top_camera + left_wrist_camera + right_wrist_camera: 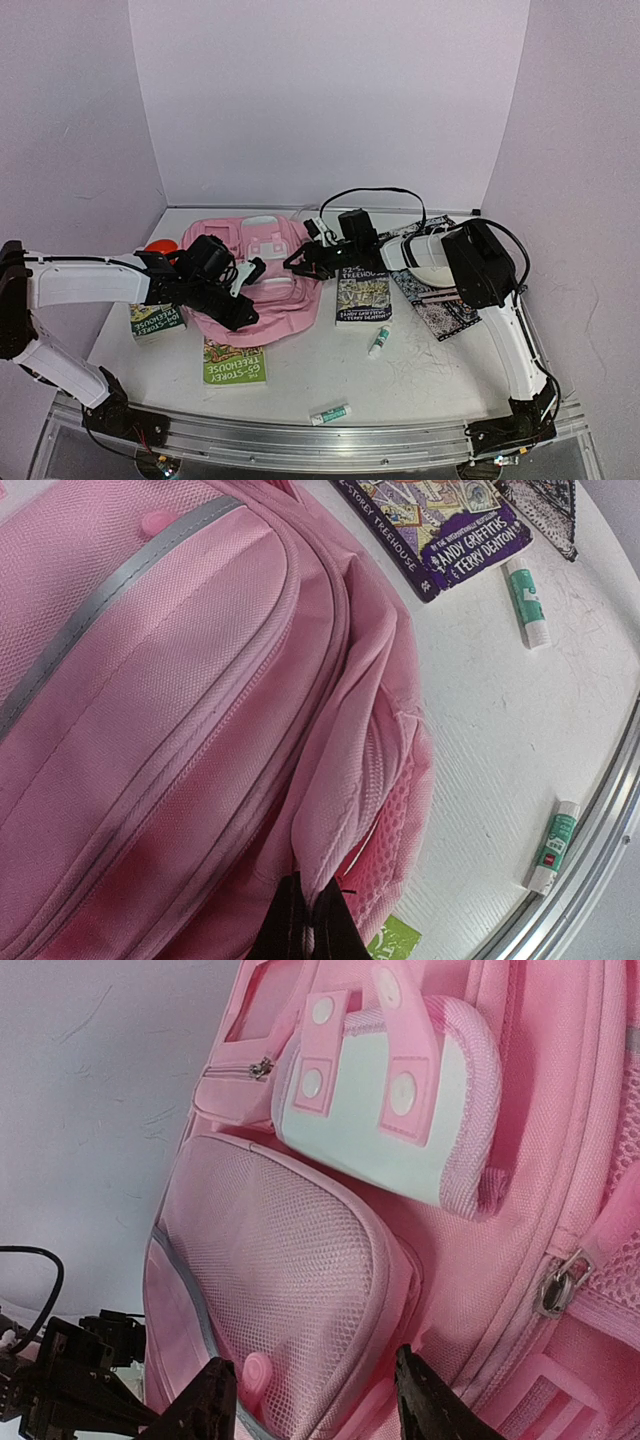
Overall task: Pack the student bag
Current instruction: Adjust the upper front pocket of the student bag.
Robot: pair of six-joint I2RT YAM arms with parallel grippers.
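The student bag (270, 290) is a soft pink backpack lying flat on the left half of the table. My left gripper (243, 312) is at its near left edge. In the left wrist view the black fingers (290, 930) are pinched shut on a fold of the bag's pink fabric (330, 810), beside the mesh side. My right gripper (300, 265) hovers over the bag's right side. Its fingers (215, 1405) stand apart over the front mesh pocket (290, 1260) with nothing between them. Above the pocket I see the white patch (390, 1120), and a metal zip pull (557, 1285) to the right.
Loose books lie around the bag: a green one (233, 362) in front, another (157, 320) at left and a purple one (363, 295) at right, beside a black-and-white patterned cloth. One glue stick lies near the front rail, another just in front of the purple book. A red object (160, 247) sits back left.
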